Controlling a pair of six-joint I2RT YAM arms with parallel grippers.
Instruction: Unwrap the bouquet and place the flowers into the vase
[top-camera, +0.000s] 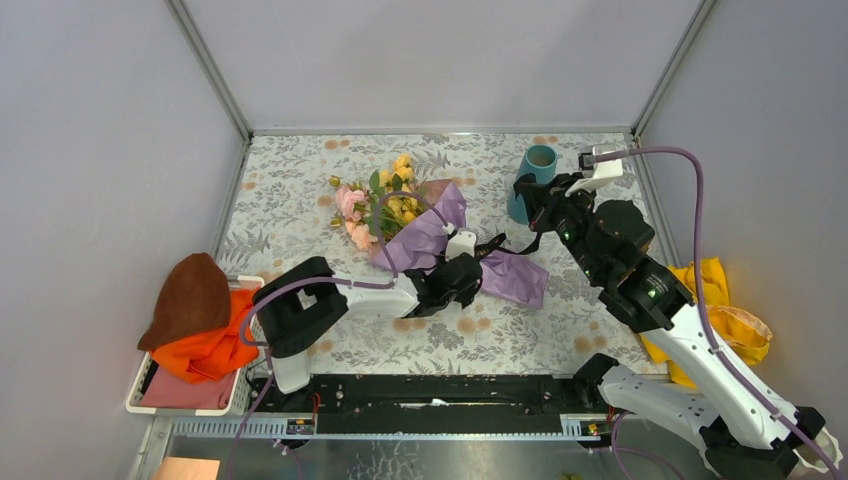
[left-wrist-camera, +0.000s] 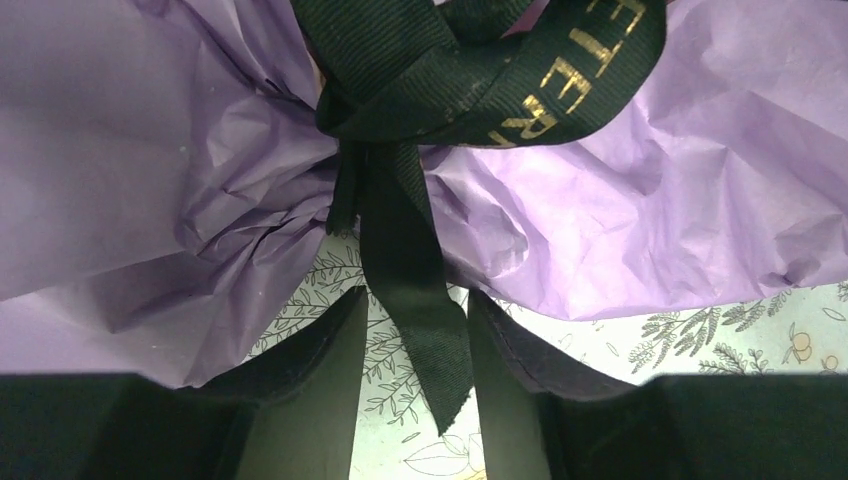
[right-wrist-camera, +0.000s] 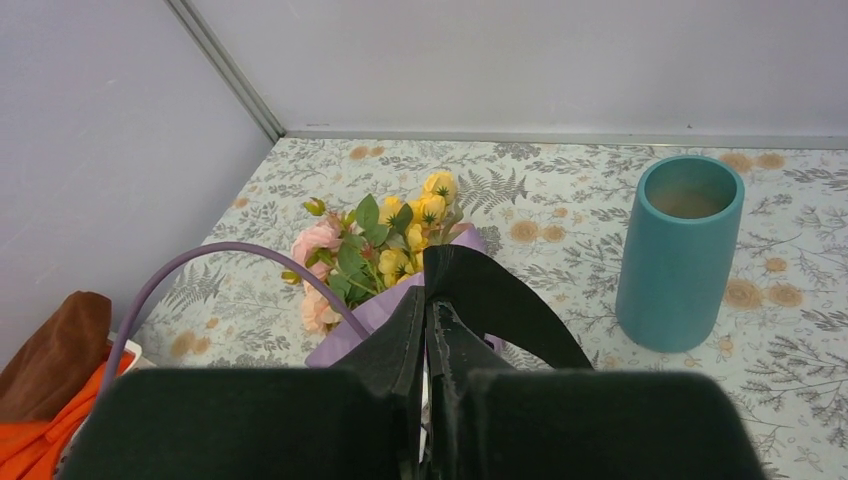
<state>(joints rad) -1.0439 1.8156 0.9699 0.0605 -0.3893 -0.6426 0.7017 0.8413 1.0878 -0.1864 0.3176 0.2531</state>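
The bouquet (top-camera: 420, 225) lies flat near the middle of the surface (top-camera: 480, 340). Its long axis runs slantwise: the flowers (top-camera: 375, 205) point to the far left corner and the loose end of the purple paper points to the near right.

The left tool (left-wrist-camera: 415, 340) is the nearer one. It stands right at the tied waist, about half open. One tail of the black ribbon (left-wrist-camera: 400, 230) hangs between its fingers (left-wrist-camera: 330, 350), and I do not see them pinch it yet. The knot is just beyond the fingertips.

The right tool (right-wrist-camera: 428, 300) is closed, and it seems to hold another end of the same ribbon, stretched toward the far right.

The vase (right-wrist-camera: 680, 260) stands upright near the far right corner, apart from the bouquet.

The surface has a floral cover, and plain grey walls close it on three sides. Off the near left corner sits a basket of cloths (top-camera: 190, 320).
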